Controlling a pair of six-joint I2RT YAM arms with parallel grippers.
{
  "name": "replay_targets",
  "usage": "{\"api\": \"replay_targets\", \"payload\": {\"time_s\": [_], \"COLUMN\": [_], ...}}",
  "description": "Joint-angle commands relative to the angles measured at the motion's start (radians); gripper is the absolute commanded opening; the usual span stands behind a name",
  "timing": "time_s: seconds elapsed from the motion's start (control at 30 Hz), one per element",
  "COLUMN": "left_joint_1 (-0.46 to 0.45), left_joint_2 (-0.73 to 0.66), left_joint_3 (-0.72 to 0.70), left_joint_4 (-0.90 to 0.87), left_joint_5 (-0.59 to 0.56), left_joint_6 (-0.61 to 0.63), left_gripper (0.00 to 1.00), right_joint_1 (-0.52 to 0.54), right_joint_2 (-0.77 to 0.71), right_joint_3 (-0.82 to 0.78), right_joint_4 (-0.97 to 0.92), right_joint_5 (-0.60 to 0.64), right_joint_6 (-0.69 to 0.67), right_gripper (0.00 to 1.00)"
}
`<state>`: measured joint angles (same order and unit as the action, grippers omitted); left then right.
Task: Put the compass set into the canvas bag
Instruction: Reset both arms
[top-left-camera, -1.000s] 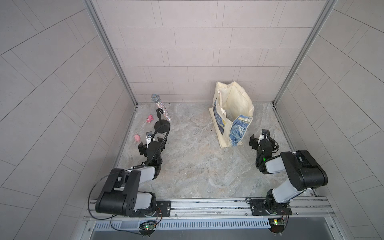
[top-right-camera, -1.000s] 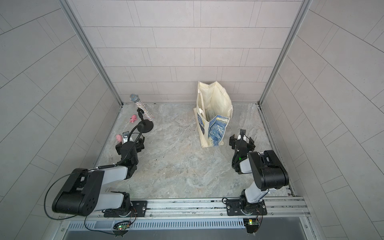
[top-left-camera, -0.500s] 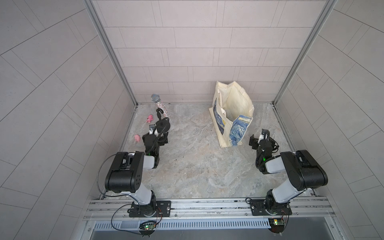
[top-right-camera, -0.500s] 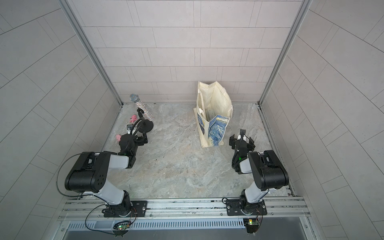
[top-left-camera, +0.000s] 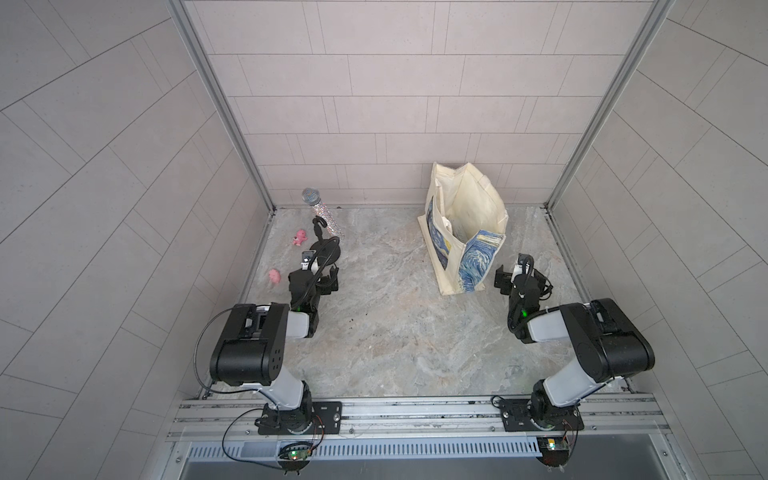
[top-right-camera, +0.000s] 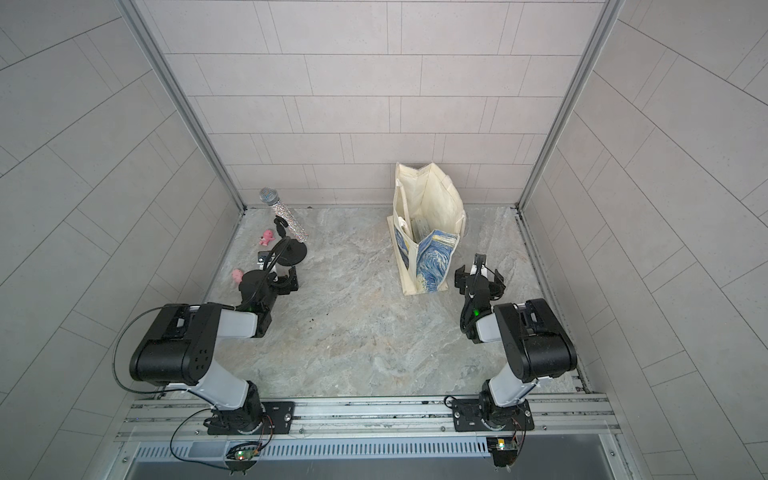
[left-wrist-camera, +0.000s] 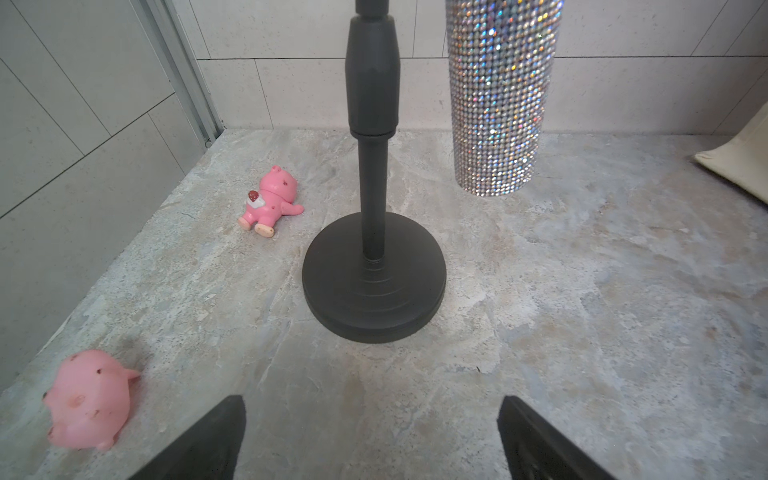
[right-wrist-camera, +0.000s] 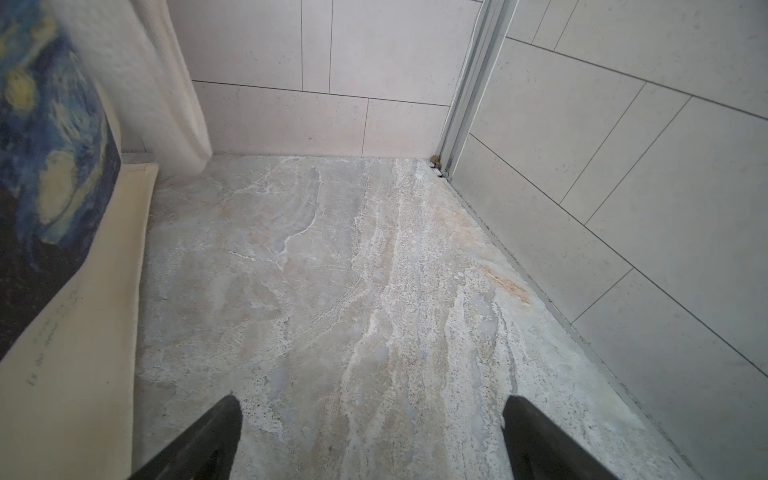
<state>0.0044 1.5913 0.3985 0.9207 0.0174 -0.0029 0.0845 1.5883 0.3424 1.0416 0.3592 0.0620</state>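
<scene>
The canvas bag (top-left-camera: 469, 208) (top-right-camera: 432, 199) stands upright and open at the back right of the stone floor, cream with a blue-and-yellow swirl print. Its printed side (right-wrist-camera: 62, 166) fills one edge of the right wrist view. The compass set is out of view in every frame. My left gripper (top-left-camera: 320, 270) (top-right-camera: 278, 270) (left-wrist-camera: 372, 415) is open and empty, low over the floor just in front of a black microphone stand. My right gripper (top-left-camera: 519, 278) (top-right-camera: 478, 272) (right-wrist-camera: 372, 415) is open and empty beside the bag's near right corner, over bare floor.
The black microphone stand (left-wrist-camera: 374, 278) holds a glittery microphone (left-wrist-camera: 498, 104) (top-left-camera: 324, 214) at the back left. Two pink toys (left-wrist-camera: 270, 199) (left-wrist-camera: 89, 401) lie near the left wall. Tiled walls close in three sides.
The left arm's elbow has lifted and swung from its folded pose, while its gripper stays by the microphone stand. The right arm has shifted slightly forward and left; the bag has not moved.
</scene>
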Motion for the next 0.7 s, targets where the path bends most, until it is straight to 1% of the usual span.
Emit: {"api": "replay_targets", "payload": {"time_s": [0.0,0.03,0.07,0.13,0.17,0.2,0.23,0.27,0.3,0.37,0.4,0.43,0.47,0.5,0.53,0.57,0.67], "left_joint_1": [0.0,0.001,0.0,0.002,0.002,0.003,0.002,0.002,0.001,0.0,-0.001,0.0,0.0,0.0,0.0,0.0,0.0], "left_joint_2": [-0.003,-0.003,-0.003,-0.002,-0.001,-0.001,-0.002,-0.004,-0.004,-0.006,-0.004,-0.003,-0.003,-0.003,-0.002,-0.003,-0.001], "left_joint_3": [-0.003,-0.003,-0.003,-0.003,-0.003,-0.003,-0.004,-0.005,-0.006,-0.006,-0.006,-0.004,-0.004,-0.004,-0.004,-0.004,-0.003], "left_joint_4": [0.005,0.006,0.007,0.005,0.006,0.004,0.008,0.008,0.011,0.01,0.01,0.008,0.007,0.007,0.007,0.007,0.006], "left_joint_5": [0.009,0.009,0.01,0.01,0.011,0.01,0.011,0.01,0.01,0.009,0.008,0.009,0.008,0.009,0.008,0.008,0.008], "left_joint_6": [-0.001,-0.002,-0.001,-0.003,-0.003,-0.002,-0.002,-0.002,0.0,0.002,0.001,0.001,0.001,0.001,0.002,0.001,0.001], "left_gripper": [0.74,0.05,0.0,0.0,0.0,0.0,0.18,0.49,0.68,0.67,0.69,0.77,0.99,1.0,1.0,1.0,1.0], "right_joint_1": [0.002,0.002,0.002,-0.006,-0.008,-0.01,-0.006,-0.005,-0.006,-0.005,0.0,0.004,0.006,0.006,0.006,0.006,0.006], "right_joint_2": [-0.007,-0.003,-0.005,-0.004,-0.007,-0.006,-0.004,-0.004,-0.006,-0.004,-0.003,-0.002,0.0,-0.001,-0.001,-0.001,-0.002], "right_joint_3": [0.0,-0.001,0.002,0.0,-0.005,-0.005,-0.004,-0.004,-0.002,-0.002,0.0,0.003,0.004,0.005,0.002,0.002,0.002], "right_joint_4": [-0.019,-0.012,-0.024,-0.018,-0.015,-0.015,-0.01,-0.013,-0.014,-0.014,-0.018,-0.018,-0.02,-0.02,-0.019,-0.019,-0.017], "right_joint_5": [0.03,0.03,0.03,0.018,0.006,0.006,0.013,0.014,0.014,0.016,0.02,0.024,0.026,0.026,0.026,0.027,0.027], "right_joint_6": [-0.016,-0.017,-0.016,-0.007,-0.004,-0.007,-0.013,-0.013,-0.012,-0.014,-0.017,-0.022,-0.024,-0.021,-0.023,-0.024,-0.023], "right_gripper": [1.0,1.0,1.0,1.0,0.61,0.0,0.0,0.0,0.0,0.01,0.21,0.48,0.67,0.83,0.92,0.99,0.99]}}
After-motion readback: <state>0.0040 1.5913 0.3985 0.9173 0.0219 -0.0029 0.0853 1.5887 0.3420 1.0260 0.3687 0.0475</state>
